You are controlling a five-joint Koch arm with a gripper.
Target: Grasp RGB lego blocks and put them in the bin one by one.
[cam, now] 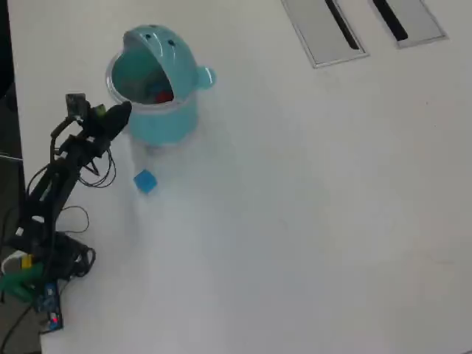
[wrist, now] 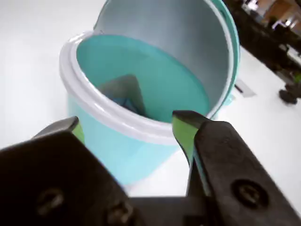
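Observation:
The teal bin (cam: 168, 124) stands at the far left of the table in the overhead view, its domed lid tipped back. A red lego block (cam: 164, 95) lies inside it. A blue lego block (cam: 145, 181) lies on the table just in front of the bin. My gripper (cam: 120, 115) is at the bin's left rim. In the wrist view the bin (wrist: 120, 153) fills the frame and my gripper (wrist: 129, 123) is open and empty just short of its white rim. The red block is hidden in the wrist view.
Two grey slotted panels (cam: 324, 29) (cam: 409, 21) lie at the table's far edge. The arm's base and cables (cam: 40, 251) sit at the left edge. Dark furniture (wrist: 277, 42) stands beyond the table in the wrist view.

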